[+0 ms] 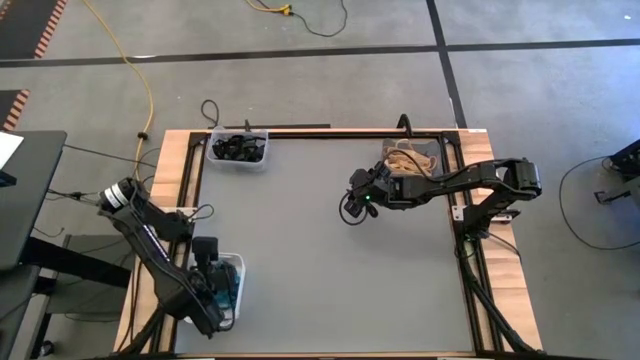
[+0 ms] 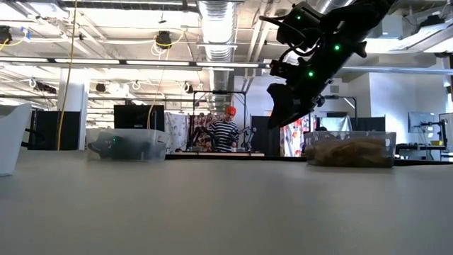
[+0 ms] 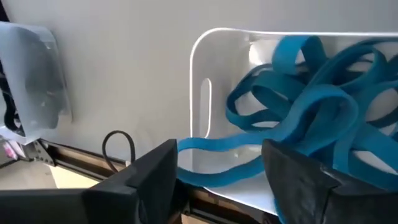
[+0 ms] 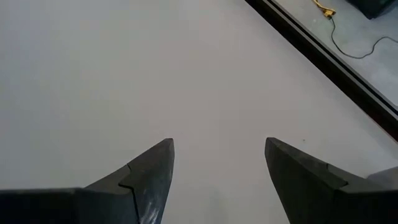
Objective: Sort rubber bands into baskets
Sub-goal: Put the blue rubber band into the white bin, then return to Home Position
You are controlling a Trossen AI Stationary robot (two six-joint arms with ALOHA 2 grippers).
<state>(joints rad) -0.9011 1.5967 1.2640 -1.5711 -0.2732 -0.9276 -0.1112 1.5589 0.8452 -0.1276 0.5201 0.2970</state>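
A: High view first. We've got three baskets: the clear one (image 1: 238, 149) w/ black bands (image 1: 238, 148) at the far edge, the dark one (image 1: 412, 158) w/ tan bands (image 1: 407, 159) far right, and the white one (image 1: 232, 285) near left. Left gripper (image 1: 212, 283) sits over the white basket. Right gripper (image 1: 352, 205) hangs over the bare mat (image 1: 330, 270), just left of the tan basket.

B: Any loose bands on the mat?

A: None we can see from above. Low view: right gripper (image 2: 282, 113) is up in the air, well off the table, tan basket (image 2: 350, 150) just beside it and the clear basket (image 2: 127, 145) further left. A person in a striped shirt (image 2: 224, 133) stands in the room behind.

B: Left wrist?

A: Teal bands (image 3: 305, 118) piled in the white basket (image 3: 217, 93). Our left fingers (image 3: 155, 180) are spread apart, and one teal band runs across the gap between them, not pinched as far as we can tell.

B: Right wrist?

A: Fingers (image 4: 149, 174) spread wide, nothing between them, only grey mat (image 4: 155, 68) ahead.

B: So where are we?

A: We'd judge the left arm is at a drop into the white basket, w/ the sort close to done. Next: lift the left gripper straight up w/o dragging that band over the rim, then check the mat for strays.
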